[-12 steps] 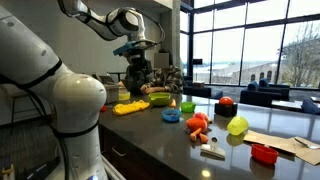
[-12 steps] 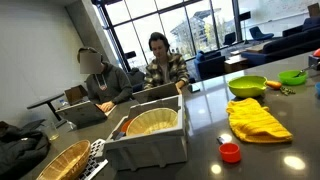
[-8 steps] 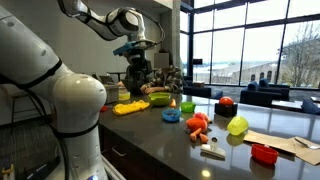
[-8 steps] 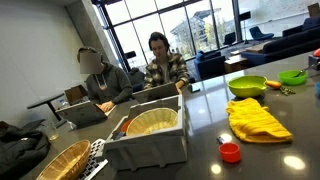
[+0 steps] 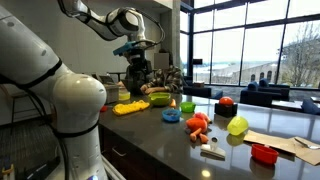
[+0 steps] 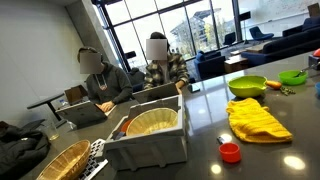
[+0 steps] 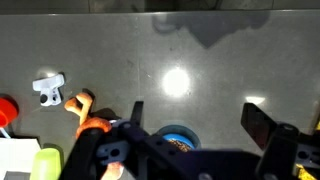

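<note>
Arm raised high over the dark counter [image 5: 150,130]. The gripper [image 5: 137,47] hangs well above everything on it, and its fingers are spread wide with nothing between them. In the wrist view the gripper [image 7: 195,112] looks straight down, with bare counter [image 7: 200,50] and a bright ceiling-light reflection filling the gap between the fingers. The nearest thing is the blue bowl [image 7: 180,137], sitting low in the wrist view between the two fingers and partly hidden by the gripper body; I cannot tell what is in it. In an exterior view the blue bowl [image 5: 172,115] stands on the counter to the right of the yellow cloth [image 5: 130,106], well below the gripper. An orange toy [image 7: 85,118] lies just beside the bowl, a small white piece [image 7: 47,87] lies further off, and a red dish [image 7: 5,108] and a yellow-green thing [image 7: 48,162] are cut by the frame edge. A green bowl [image 6: 247,86] sits past the yellow cloth [image 6: 258,120] in an exterior view, where no gripper shows. Judgement: this is the hover stage, with no contact made and nothing lifted. A grasp on the bowl from here would call for a long straight descent, shifted slightly to bring the rim between the fingers, and care to stay clear of the orange toy.
</note>
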`<state>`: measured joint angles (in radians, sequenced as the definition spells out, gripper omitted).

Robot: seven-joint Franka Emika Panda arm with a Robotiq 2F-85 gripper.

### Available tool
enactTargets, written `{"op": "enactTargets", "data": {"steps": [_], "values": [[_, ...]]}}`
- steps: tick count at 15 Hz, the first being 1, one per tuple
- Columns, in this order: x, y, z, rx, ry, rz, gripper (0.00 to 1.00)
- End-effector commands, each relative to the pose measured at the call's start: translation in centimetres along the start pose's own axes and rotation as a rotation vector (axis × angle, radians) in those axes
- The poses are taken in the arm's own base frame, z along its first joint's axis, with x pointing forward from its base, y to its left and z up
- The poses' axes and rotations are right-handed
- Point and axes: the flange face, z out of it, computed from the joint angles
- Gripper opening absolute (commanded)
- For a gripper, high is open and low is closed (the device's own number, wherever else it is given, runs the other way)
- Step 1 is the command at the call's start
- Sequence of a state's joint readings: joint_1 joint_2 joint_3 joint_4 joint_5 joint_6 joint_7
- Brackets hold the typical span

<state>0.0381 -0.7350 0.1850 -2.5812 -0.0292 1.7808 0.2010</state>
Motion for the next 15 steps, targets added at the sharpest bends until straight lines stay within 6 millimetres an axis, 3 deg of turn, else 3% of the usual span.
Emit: {"op": "enactTargets", "data": {"steps": [1,4,8,13,15], "values": [[0.0,0.0,-0.1,0.0,-0.001,0.0,1.0],[1.6,1.8,-0.6,-0.043,0.018,0.048,1.0],[3.1,5.9,-2.1,-0.101,0.094,0.185,1.0],[2.3,11.5,-3.1,-0.135,0.108,0.479,1.0],[2.0,12.5,-4.3,-0.117,0.104,0.592,1.0]]}}
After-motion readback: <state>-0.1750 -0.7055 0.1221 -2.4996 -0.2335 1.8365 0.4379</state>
